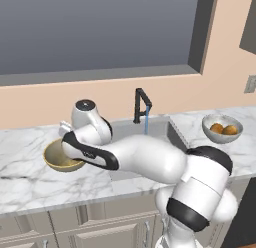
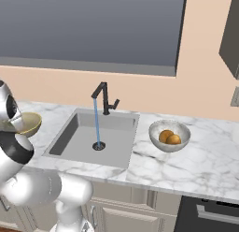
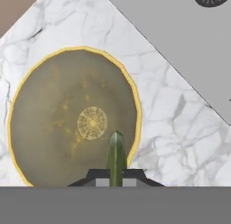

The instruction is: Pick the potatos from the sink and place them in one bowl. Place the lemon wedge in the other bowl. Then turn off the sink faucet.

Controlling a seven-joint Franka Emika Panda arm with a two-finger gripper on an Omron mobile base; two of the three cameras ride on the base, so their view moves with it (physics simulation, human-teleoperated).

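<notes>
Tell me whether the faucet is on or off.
On: a blue stream falls from the black faucet down to the drain of the sink.

A white marble countertop [image 1: 30, 184] with grey veins runs along a peach-coloured wall [image 2: 140, 93]; above it a large window [image 1: 95, 29] with a dark grey frame shows flat grey panes; pale grey cabinet fronts [image 2: 140, 214] with slim metal handles sit beneath; a dark upper cabinet [image 2: 229, 34] hangs at the right; a dark appliance front [image 2: 210, 217] fills the lower right corner.
</notes>
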